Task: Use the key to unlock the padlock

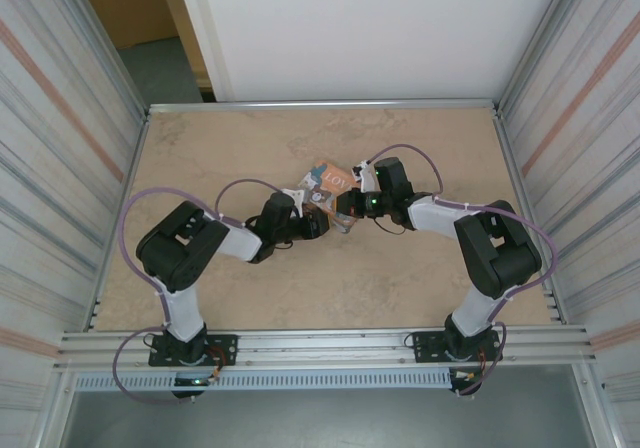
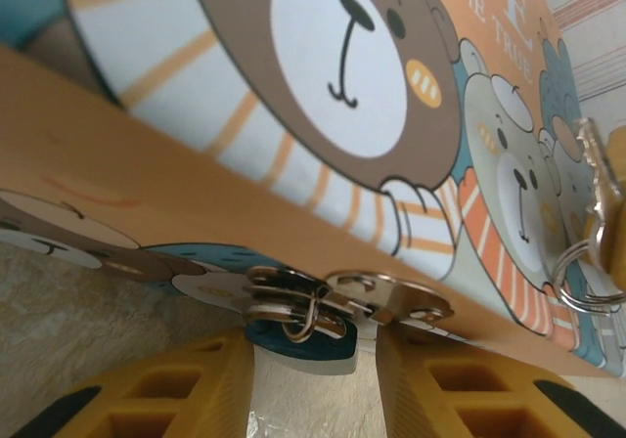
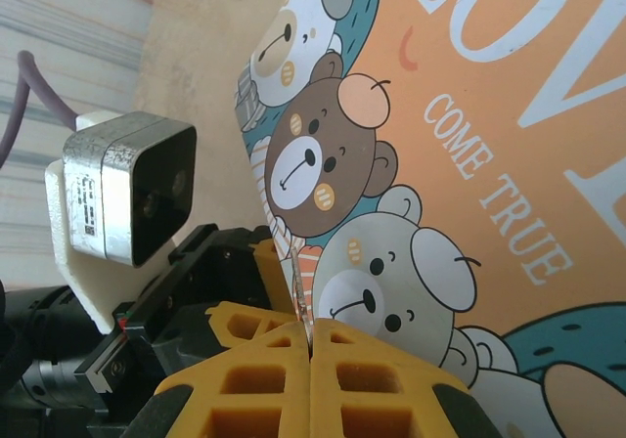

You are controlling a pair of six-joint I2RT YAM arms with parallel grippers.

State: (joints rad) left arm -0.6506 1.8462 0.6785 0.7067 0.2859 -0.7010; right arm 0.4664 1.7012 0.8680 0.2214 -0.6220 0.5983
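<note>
Padlock (image 2: 293, 344) between left end effector (image 2: 315, 377) jaws

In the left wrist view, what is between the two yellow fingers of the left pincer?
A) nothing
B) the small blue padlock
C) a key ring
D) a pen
B: the padlock hangs from the clasp, right between the fingers of the left pincer.

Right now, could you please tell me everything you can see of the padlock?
The padlock is tiny, with a dark blue body edged in silver and a silvery metal shackle. The shackle threads the metal hasp on the box side, so it hangs there, tilted. Yellow fingers of the left gripper flank the body, jaws apart.
</note>
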